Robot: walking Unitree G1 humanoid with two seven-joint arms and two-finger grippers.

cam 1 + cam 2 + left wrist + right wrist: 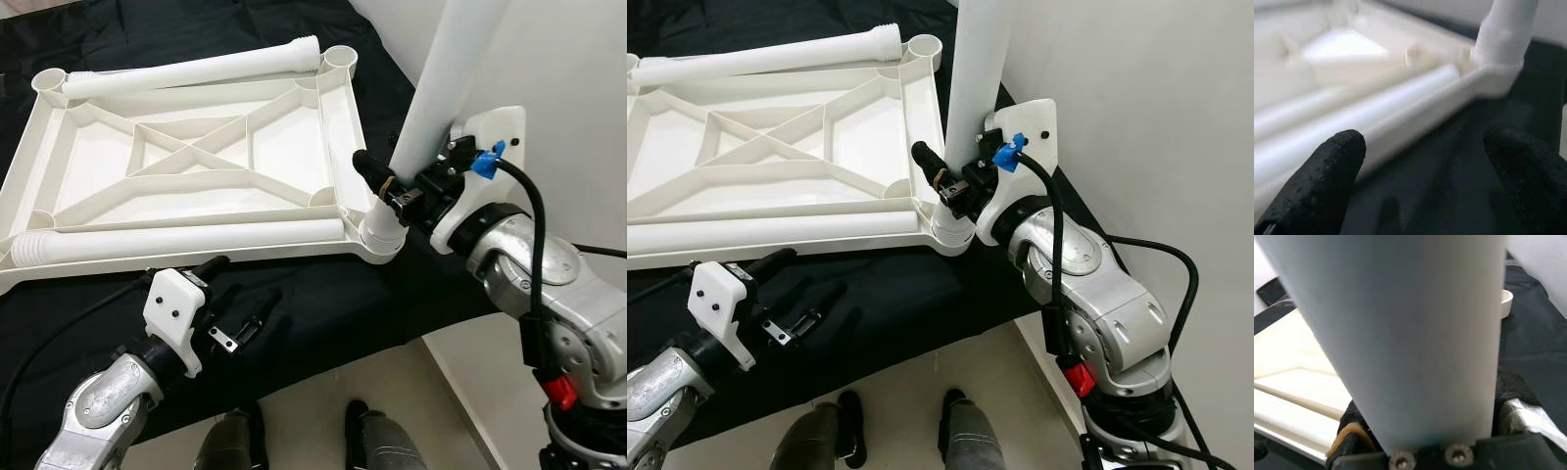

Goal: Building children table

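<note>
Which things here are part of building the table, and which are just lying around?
Job: tabletop, upside down; upright leg in its corner socket, gripped by right gripper; three loose legs lying on it; left gripper, open.
Other: black cloth; floor.

White plastic tabletop lies upside down on black cloth, ribbed underside up, round socket at each corner. Three loose white legs lie across it, two along far edge and one along near edge. Fourth leg stands upright in near right corner socket.
</note>
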